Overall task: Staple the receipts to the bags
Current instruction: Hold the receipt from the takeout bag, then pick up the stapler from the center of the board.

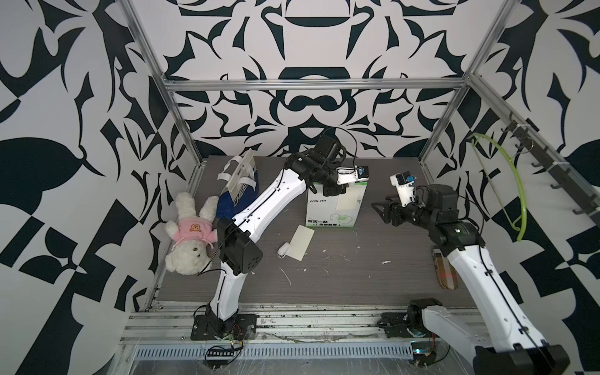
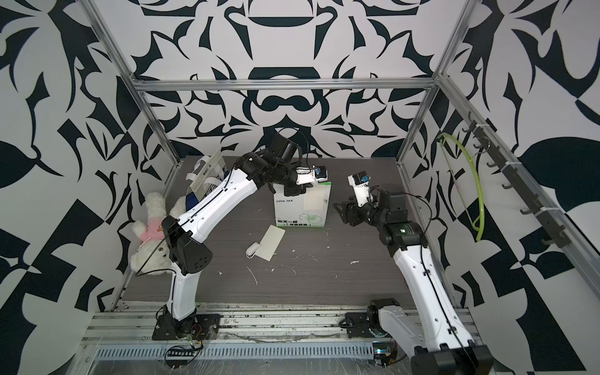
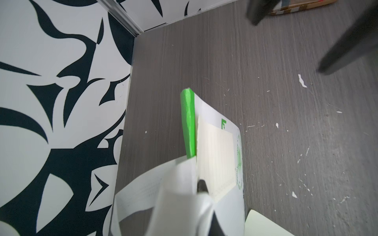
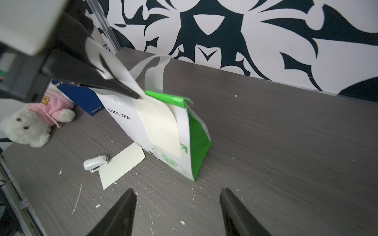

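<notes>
1. Desk (image 1: 357, 279), grey wood-grain, flecked with white scraps. Lies beneath both pairs of jaws.
2. White COOL TEA bag (image 1: 334, 207), green-sided. Stands upright, clamped at the top rim by the handle in the closed left jaws. Sits ahead of the right jaws, which stand apart and empty, clear of it.
3. Navy bag (image 1: 238, 194). Leans well apart from both pairs of jaws, beyond the left arm. Shows no receipt; judged not yet begun.
4. Teddy bear (image 1: 191, 233). Lies beside the navy bag, far from either jaws. Plays no part in the task.
5. First receipt (image 4: 161, 126). Hangs against the white bag's front, top edge right at the left jaws' tips. Shows no staple clearly: fastened or merely pinned there, cannot tell.
6. Second receipt (image 1: 302, 242). Lies loose on the desk on the near side of the left jaws, unstapled.
7. Stapler (image 1: 283, 251), small, white. Rests touching the second receipt, in neither jaws.

Progress, as judged: half done at most.
</notes>
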You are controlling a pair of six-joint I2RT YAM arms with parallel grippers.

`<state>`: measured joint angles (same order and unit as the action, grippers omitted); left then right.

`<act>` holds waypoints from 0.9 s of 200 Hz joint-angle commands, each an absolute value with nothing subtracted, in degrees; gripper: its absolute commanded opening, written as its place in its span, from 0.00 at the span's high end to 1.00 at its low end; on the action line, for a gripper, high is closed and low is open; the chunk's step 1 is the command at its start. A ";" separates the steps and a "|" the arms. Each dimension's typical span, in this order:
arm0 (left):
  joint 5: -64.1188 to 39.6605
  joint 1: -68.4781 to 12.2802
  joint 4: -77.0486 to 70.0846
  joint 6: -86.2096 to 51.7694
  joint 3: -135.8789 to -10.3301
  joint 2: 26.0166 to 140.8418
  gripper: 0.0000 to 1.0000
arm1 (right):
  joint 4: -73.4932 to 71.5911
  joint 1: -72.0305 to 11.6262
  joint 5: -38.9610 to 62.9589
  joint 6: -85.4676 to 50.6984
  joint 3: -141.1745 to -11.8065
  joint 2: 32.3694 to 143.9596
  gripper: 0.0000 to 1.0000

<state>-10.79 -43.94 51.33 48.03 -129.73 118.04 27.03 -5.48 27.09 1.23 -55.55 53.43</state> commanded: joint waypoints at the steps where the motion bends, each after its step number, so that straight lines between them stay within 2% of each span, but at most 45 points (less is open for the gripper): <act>1: -9.32 -41.63 46.95 42.90 -132.01 117.80 1.00 | 32.19 -5.50 28.92 -2.92 -55.53 51.98 0.43; 20: -8.38 -38.84 46.93 42.96 -133.44 117.30 1.00 | 27.61 -5.93 39.76 2.20 -51.16 50.71 0.46; 40: -7.69 -35.83 49.18 43.87 -133.96 116.19 1.00 | 21.43 -8.82 44.73 7.88 -48.65 52.25 0.44; 83: -4.72 -32.29 48.83 47.02 -123.87 108.28 1.00 | 16.77 -22.84 43.62 23.31 -52.75 66.57 0.47; 106: -5.71 -30.54 47.20 46.24 -119.04 104.79 1.00 | 9.48 -30.51 44.43 30.97 -53.30 73.67 0.47; 123: -5.98 -29.72 46.93 45.81 -117.05 103.25 1.00 | 5.40 -33.57 44.67 32.06 -55.56 79.73 0.47; 180: -8.26 -28.65 45.26 43.87 -112.64 100.55 1.00 | 9.38 -41.78 43.75 42.91 -68.63 97.12 0.44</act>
<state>-6.26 -28.88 47.11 45.47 -114.28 102.02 10.76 -39.55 43.00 36.29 -64.27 94.32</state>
